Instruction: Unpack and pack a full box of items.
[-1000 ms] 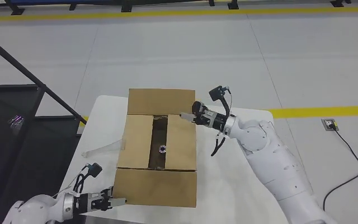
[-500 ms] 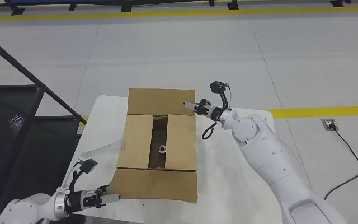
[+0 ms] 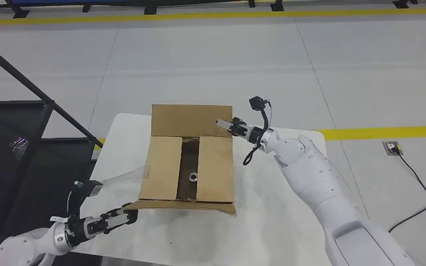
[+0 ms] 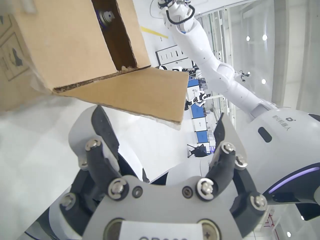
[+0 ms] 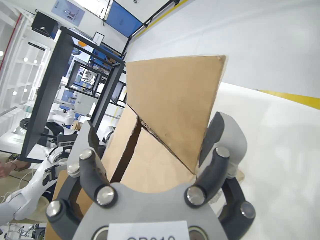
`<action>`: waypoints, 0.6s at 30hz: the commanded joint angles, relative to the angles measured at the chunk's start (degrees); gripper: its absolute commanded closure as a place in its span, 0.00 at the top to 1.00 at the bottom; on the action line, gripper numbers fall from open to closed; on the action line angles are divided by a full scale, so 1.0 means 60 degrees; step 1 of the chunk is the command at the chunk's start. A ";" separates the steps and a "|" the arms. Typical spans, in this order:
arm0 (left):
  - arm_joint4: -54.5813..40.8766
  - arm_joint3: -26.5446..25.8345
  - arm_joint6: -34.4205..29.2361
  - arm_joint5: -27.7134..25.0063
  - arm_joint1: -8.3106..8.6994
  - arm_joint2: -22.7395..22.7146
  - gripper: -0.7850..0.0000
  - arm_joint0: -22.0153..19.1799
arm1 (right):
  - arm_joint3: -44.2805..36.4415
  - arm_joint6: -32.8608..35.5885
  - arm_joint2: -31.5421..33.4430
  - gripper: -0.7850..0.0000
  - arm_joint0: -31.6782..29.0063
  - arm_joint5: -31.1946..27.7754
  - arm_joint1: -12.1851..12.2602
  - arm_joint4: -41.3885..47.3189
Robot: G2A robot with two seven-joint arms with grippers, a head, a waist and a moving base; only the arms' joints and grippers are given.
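Lifted the near flap [image 3: 190, 205] of the box [image 3: 208, 169] from a broad spread panel to a thin raised strip within a second, raised the left end effector [image 3: 128, 215] near the box's near left corner, and edged the right end effector [image 3: 221, 124] up to the far flap [image 3: 192, 120]. Kept the left jaws wide apart and holding nothing, just beneath the near flap's free edge, seemingly to prop it from below. Set the right fingers [image 5: 215, 131] parted either side of the far flap's right corner, without pinching it, likely readying a fold. Left the box mid-worktop [image 3: 279, 219], inner flaps [image 3: 163, 169] almost meeting over a dark slit [image 3: 189, 156]. Glimpsed through that slit one round metal item [image 3: 194, 176] only; could not make out the remaining contents. Could not identify a pale translucent object [image 3: 123, 177] lying left of the box, nor judge the near flap's exact tilt.
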 commanded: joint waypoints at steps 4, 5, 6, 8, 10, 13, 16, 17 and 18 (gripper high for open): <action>-0.0011 -0.0163 0.0569 0.0230 -0.0053 0.0059 1.00 -0.0094 | 0.0327 0.0552 0.0237 1.00 0.0089 -0.0911 0.0021 0.0598; -0.0025 -0.0213 0.0673 0.0290 -0.0065 0.0080 1.00 -0.0105 | 0.0360 0.0694 0.0292 1.00 0.0095 -0.1089 0.0033 0.0735; 0.0026 -0.0229 0.0830 0.0349 -0.0075 0.0070 1.00 -0.0127 | 0.0376 0.0833 0.0349 1.00 0.0103 -0.1279 0.0048 0.0869; 0.0234 -0.0323 0.1208 0.0478 -0.0098 0.0086 1.00 -0.0165 | 0.0376 0.1166 0.0455 1.00 0.0076 -0.1687 0.0080 0.1155; 0.0534 -0.0447 0.1597 0.0620 -0.0122 0.0128 1.00 -0.0198 | 0.0381 0.1538 0.0563 1.00 0.0064 -0.1966 0.0122 0.1442; 0.1148 -0.0681 0.2161 0.0753 -0.0152 0.0173 1.00 -0.0262 | 0.0278 0.2220 0.0713 1.00 0.0032 -0.2350 0.0189 0.1921; 0.1904 -0.0923 0.2765 0.0928 -0.0188 0.0274 1.00 -0.0306 | 0.0034 0.3077 0.0811 1.00 -0.0039 -0.2593 0.0249 0.2459; 0.2112 -0.0991 0.2949 0.1011 -0.0204 0.0336 1.00 -0.0330 | -0.0164 0.3202 0.0768 1.00 -0.0075 -0.2469 0.0270 0.2528; 0.2346 -0.1048 0.3133 0.1078 -0.0218 0.0391 1.00 -0.0378 | -0.0446 0.3313 0.0683 1.00 -0.0144 -0.2358 0.0295 0.2578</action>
